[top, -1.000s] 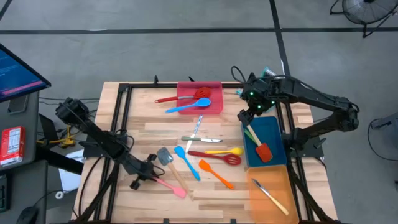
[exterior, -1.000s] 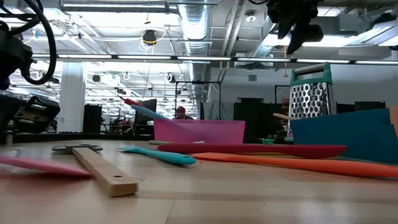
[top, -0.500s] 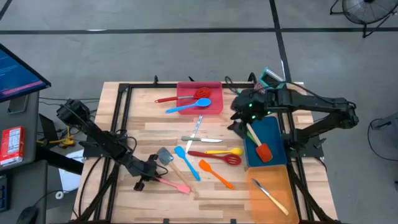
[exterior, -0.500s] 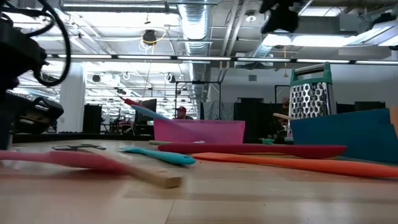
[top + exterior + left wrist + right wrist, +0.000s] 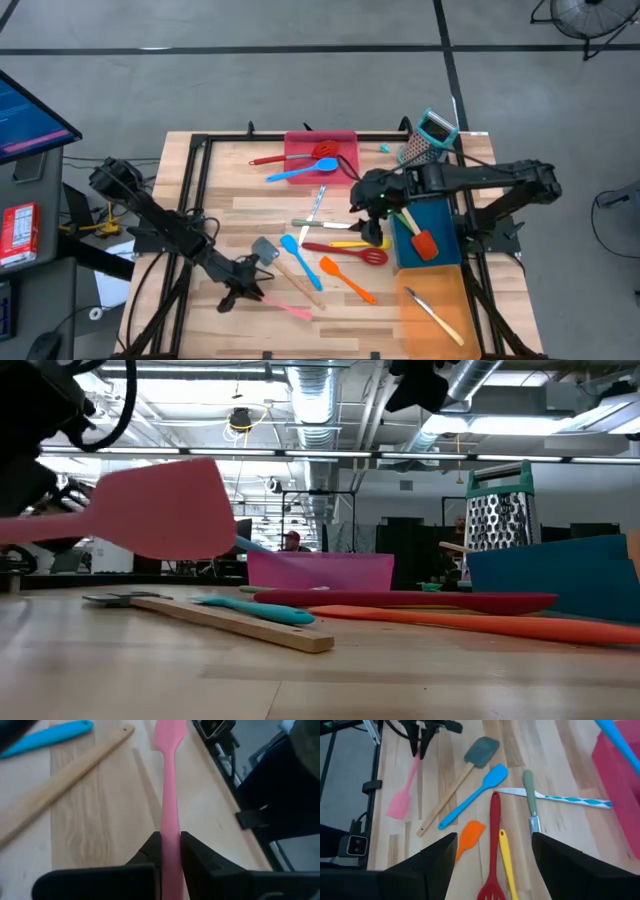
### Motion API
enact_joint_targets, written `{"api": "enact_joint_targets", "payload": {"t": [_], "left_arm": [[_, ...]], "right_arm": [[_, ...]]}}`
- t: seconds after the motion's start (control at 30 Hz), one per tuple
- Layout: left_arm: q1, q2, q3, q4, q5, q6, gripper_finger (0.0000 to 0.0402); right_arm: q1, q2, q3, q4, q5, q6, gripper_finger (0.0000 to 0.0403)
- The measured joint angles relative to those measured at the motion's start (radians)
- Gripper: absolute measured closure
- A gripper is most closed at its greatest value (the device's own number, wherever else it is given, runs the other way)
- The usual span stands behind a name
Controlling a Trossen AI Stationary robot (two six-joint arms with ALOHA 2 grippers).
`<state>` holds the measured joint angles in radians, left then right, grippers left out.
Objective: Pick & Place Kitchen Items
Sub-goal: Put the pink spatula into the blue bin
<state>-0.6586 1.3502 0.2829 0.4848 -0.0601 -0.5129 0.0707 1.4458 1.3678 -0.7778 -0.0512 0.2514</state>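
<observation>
My left gripper (image 5: 245,291) is shut on a pink spatula (image 5: 285,306) near the table's front left; the low view shows its blade (image 5: 165,510) in the air. My right gripper (image 5: 372,228) hangs open above the table's middle. Below it lie a red slotted turner (image 5: 491,845), a yellow spoon (image 5: 509,862), an orange spatula (image 5: 467,837) and a blue spatula (image 5: 472,795). A grey spatula (image 5: 265,250) with a wooden handle lies flat on the table beside the pink one. My left gripper pinches the pink spatula's handle (image 5: 169,827) between its two fingers (image 5: 150,847), at the end away from the blade. The fingers slant down toward the table's near right, and the handle runs on straight ahead of them. The spatula is lifted clear of the table.
A red tray (image 5: 345,170) at the far middle holds a blue and a red spoon. A blue tray (image 5: 440,205) and an orange tray (image 5: 440,285) on the right hold utensils. A grater (image 5: 430,135) stands behind them. Two knives (image 5: 318,212) lie mid-table.
My left gripper has risen and rolled, lifting the pink spatula off the table, blade up in the air. The grey spatula's wooden handle has swung toward the right edge. My right gripper has moved from over the blue tray's far end toward the table's middle, staying open.
</observation>
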Motion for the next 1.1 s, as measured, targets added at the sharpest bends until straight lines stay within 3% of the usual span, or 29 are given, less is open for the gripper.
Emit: {"api": "enact_joint_targets", "payload": {"t": [0.17,0.4,0.5,0.67,0.9,1.1], "left_arm": [[0.007,-0.087,-0.002,0.001,0.000,-0.001,0.0381],[0.087,-0.282,-0.002,0.003,-0.004,0.015,0.0400],[0.129,-0.329,-0.001,-0.019,-0.023,0.034,0.0400],[0.142,-0.334,-0.003,-0.172,-0.006,0.089,0.0393],[0.140,-0.229,-0.003,-0.170,0.178,0.213,0.0330],[0.140,-0.112,-0.002,-0.166,0.213,0.323,0.0251]], "right_arm": [[0.038,-0.003,0.000,0.063,-0.001,0.012,0.0148],[0.052,-0.124,0.002,0.213,0.038,0.040,0.0148],[0.053,-0.155,0.000,0.197,0.125,0.061,0.0148],[0.083,-0.129,0.001,0.092,0.157,0.063,0.0148],[0.136,-0.019,-0.001,0.042,0.154,0.064,0.0148],[0.175,0.052,0.000,0.047,0.153,0.064,0.0148]]}}
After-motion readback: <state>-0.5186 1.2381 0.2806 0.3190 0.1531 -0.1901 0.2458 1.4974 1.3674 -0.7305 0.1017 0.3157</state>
